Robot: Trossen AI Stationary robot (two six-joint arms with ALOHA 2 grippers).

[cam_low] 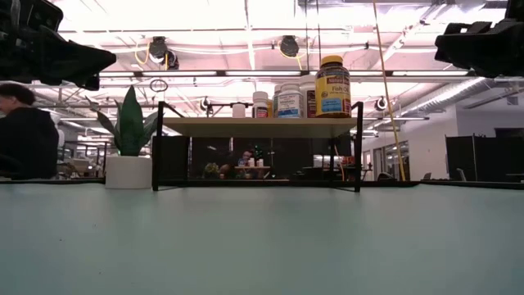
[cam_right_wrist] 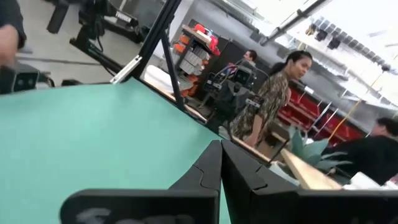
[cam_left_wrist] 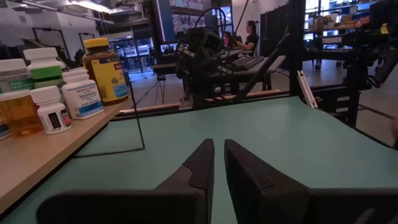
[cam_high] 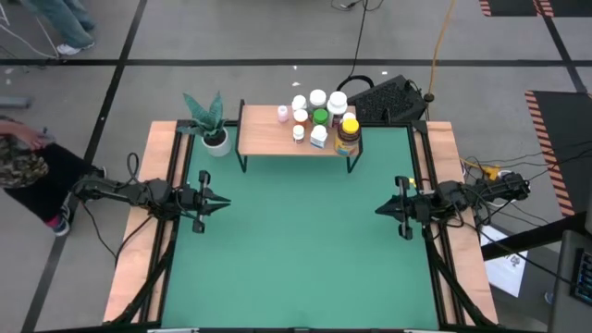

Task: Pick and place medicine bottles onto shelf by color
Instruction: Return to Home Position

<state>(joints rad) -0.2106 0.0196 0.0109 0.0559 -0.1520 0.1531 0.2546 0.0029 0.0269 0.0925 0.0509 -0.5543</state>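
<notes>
The shelf [cam_high: 287, 137] is a light-wood board on thin black legs at the table's far edge. The medicine bottles [cam_high: 319, 116] stand in a cluster on its right half: white ones, a pink one, a green-capped one and an amber bottle with a yellow cap [cam_low: 332, 86]. In the left wrist view the amber bottle [cam_left_wrist: 107, 71] stands at the end of the row on the shelf [cam_left_wrist: 37, 155]. My left gripper [cam_high: 222, 201] hovers shut over the table's left side. My right gripper [cam_high: 379, 210] hovers shut over the right side. Both are well short of the shelf and hold nothing.
A potted plant in a white pot [cam_high: 211, 125] stands just left of the shelf. Wooden rails [cam_high: 148, 231] run along both sides of the green table [cam_high: 296, 250]. A black device [cam_high: 388, 97] sits behind the far edge. People show in the room beyond.
</notes>
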